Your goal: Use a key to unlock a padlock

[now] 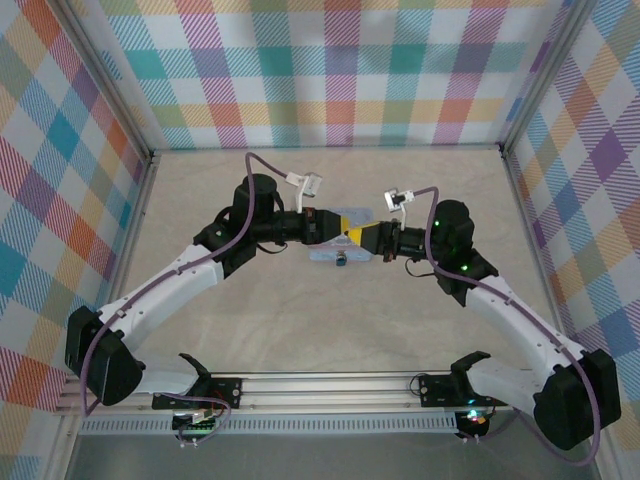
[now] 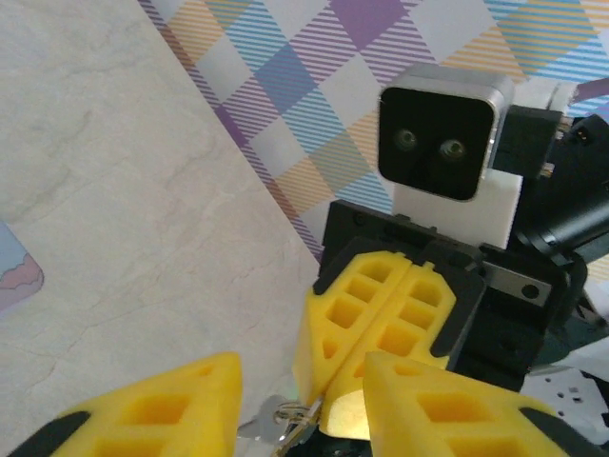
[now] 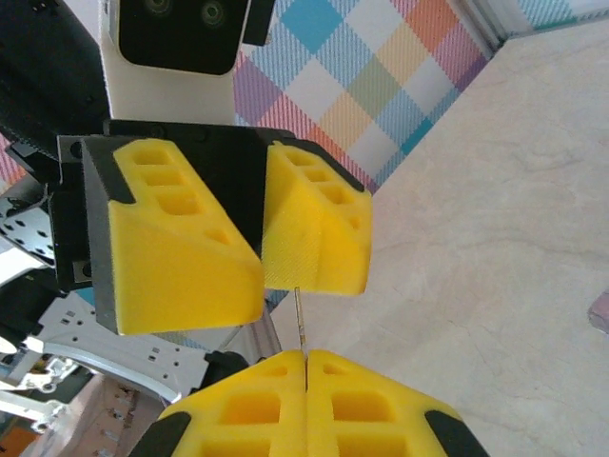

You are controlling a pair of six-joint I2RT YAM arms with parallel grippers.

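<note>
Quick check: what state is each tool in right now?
Left tool: open.
Right tool: closed on the key.

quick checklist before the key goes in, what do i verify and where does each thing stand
1. Grip on the key: ok. The right hand is shut on the key, with the blade sticking out.
2. Key aimed at the left hand: ok in the right wrist view.
3. Padlock seated in the left hand: no. No padlock sits between its fingers.
4. Keyhole lined up with the key tip: no, the left hand holds no padlock.
5. Metal ring clear of the blade's path: cannot tell.
</note>
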